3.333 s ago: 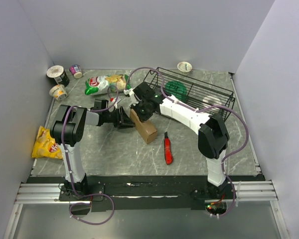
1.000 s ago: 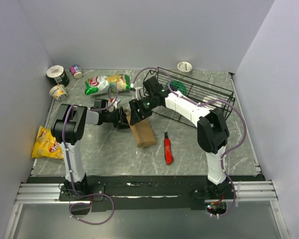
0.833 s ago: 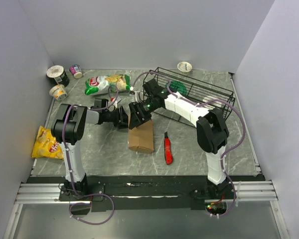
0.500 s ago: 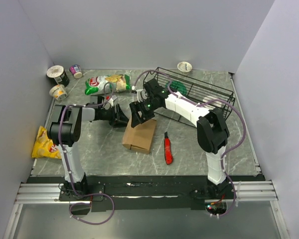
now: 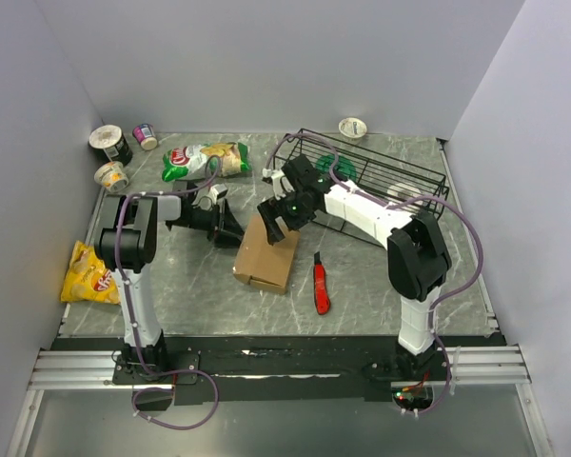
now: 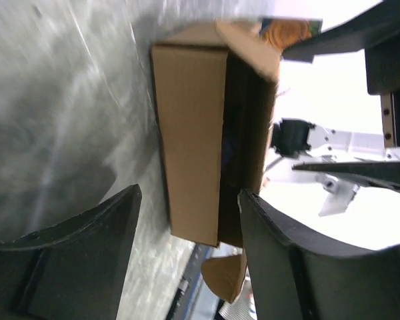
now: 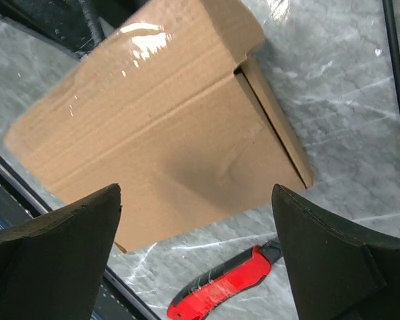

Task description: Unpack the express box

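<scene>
Nearest the arm bases, a red utility knife (image 5: 320, 284) lies on the grey worktop (image 5: 190, 290), and a yellow chip bag (image 5: 88, 274) sits by the left wall. Just left of the knife, the express box (image 5: 265, 253) lies flat, one end flap folded out over a dark inside. The left fingers (image 5: 230, 229) are spread apart just beside its far left corner. The right fingers (image 5: 275, 217) hang spread wide over its far edge, holding nothing. I can't tell whether either touches the cardboard. Beyond stand a black wire basket (image 5: 414, 181) on the right, a green chip bag (image 5: 202, 159), and small cups (image 5: 109, 143) in the far left corner.
</scene>
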